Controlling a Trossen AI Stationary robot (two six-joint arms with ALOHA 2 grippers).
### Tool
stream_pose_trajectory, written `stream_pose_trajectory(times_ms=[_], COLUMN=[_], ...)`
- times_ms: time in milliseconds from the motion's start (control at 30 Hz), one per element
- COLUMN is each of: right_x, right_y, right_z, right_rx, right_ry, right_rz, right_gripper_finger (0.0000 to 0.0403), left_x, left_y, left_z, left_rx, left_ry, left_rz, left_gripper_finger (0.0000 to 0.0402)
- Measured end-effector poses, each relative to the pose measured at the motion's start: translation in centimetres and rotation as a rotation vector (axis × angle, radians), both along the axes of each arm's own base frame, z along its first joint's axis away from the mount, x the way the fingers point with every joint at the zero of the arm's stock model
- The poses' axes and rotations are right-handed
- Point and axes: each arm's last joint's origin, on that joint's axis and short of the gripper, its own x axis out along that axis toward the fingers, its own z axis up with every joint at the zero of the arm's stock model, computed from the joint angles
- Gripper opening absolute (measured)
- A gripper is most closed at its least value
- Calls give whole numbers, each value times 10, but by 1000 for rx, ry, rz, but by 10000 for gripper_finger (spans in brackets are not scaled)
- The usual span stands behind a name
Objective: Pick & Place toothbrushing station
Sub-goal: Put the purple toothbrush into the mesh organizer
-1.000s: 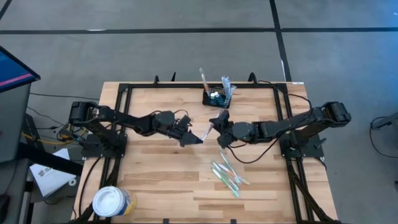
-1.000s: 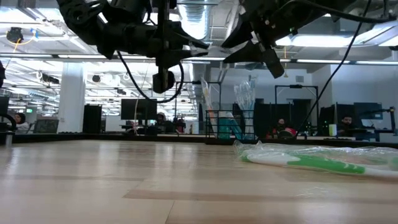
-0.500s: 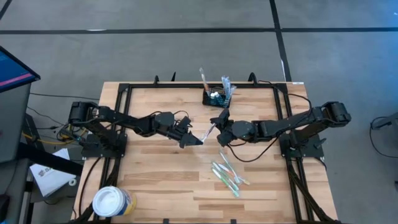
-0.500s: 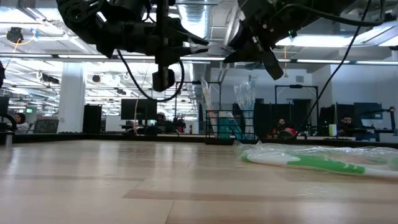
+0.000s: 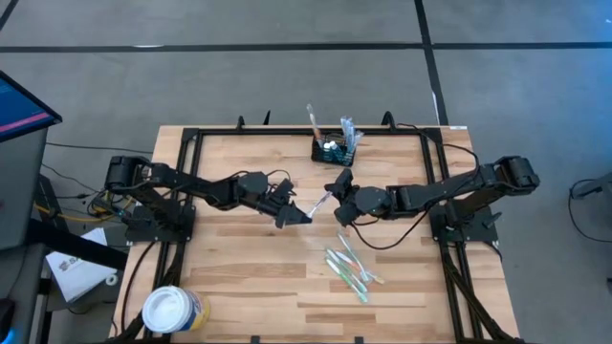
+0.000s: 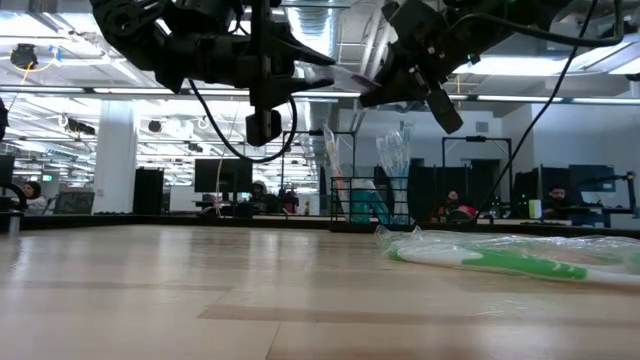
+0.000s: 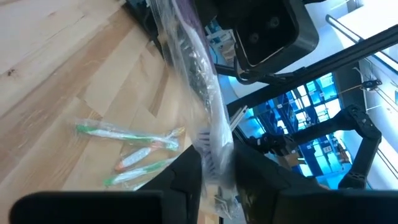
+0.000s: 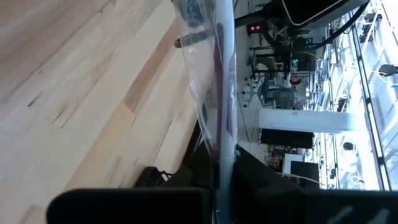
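A plastic-wrapped toothbrush hangs in the air over the middle of the table, between my two grippers. My right gripper is shut on its handle end. My left gripper stands with its fingers slightly apart on either side of the bristle end. The toothbrushing station, a small black mesh caddy, stands on its base at the far edge with wrapped brushes upright in it. My left gripper has a finger on each side of the brush's bristle end; whether they touch the wrapper I cannot tell. My right gripper pinches the wrapped handle between its two fingers, coming from the table's right and slanting slightly down. The brush sticks out ahead of the fingers toward the left gripper, clear of the table.
Several wrapped toothbrushes lie on the wood at the near right. A round white tub stands at the near left corner. A black frame runs around the table's edges.
My right gripper has shut on the toothbrush's handle end without moving off. The brush stays in the air between the two grippers, where it was.
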Motion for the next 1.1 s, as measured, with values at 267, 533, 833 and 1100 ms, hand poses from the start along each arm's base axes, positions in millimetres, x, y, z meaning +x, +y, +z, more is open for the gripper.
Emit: stream_pose_trajectory(times_ms=[267,533,833,1100], right_x=[0,0,0,0], right_y=[0,4,3,3], right_z=[0,3,2,3], right_rx=[9,12,1,67], right_ry=[-7,-21,-13,-69], right_rz=[8,18,10,-32], right_gripper_finger=[12,12,11,11], left_x=[-2,-12,-21,-29], left_y=[0,0,0,-1], left_z=[4,29,48,62], left_rx=[80,206,309,483], left_ry=[-39,-159,-260,-360], left_rz=[-52,-69,-75,-86], left_gripper_finger=[116,164,184,173])
